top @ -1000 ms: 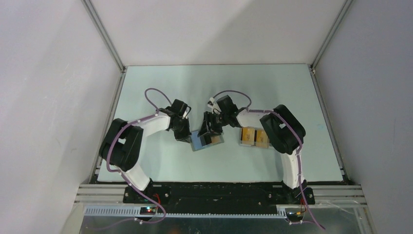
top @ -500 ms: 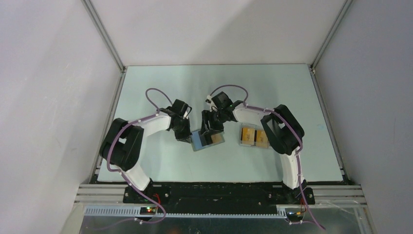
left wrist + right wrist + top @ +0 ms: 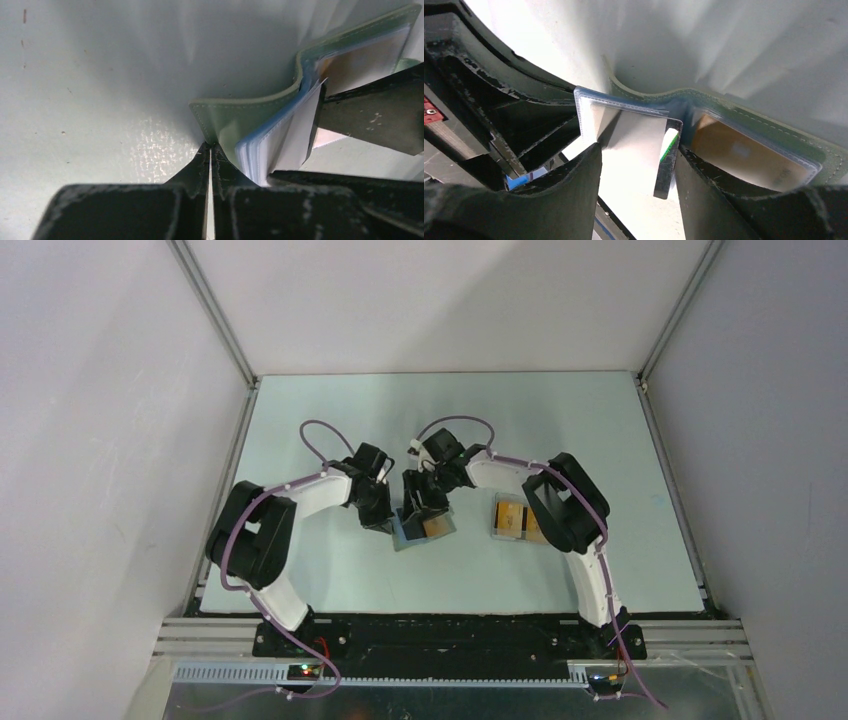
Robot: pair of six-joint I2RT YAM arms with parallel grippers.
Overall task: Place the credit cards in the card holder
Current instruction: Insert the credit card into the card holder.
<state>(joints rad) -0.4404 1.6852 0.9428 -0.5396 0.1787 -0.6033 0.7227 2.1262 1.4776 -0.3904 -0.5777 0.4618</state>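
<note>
Quick status on the wallet job; the card holder [image 3: 408,536] is lying open in the middle of the table [image 3: 330,420], right between my two arms; my left gripper [image 3: 210,152] is pinched together on the edge of its green cover, which I reckon keeps it spread; my right gripper [image 3: 638,155] is down over the clear sleeves [image 3: 624,107] with the jaws apart and a dark card [image 3: 667,160] standing on edge between them, up against one finger; honestly can't tell whether that's a real grip or the card is just leaning there.

Progress-wise: one orange-gold card [image 3: 749,155] is already sitting in a sleeve on the other half, so that one's done; the dark one looks lined up at a pocket but not slid in, as far as I can see; the rest of the credit cards [image 3: 510,518] are waiting in the clear tray [image 3: 497,532] just right of the holder, partly hidden under my right arm, but I can make out two; I'd call it early-to-middle, a few trips left.
</note>
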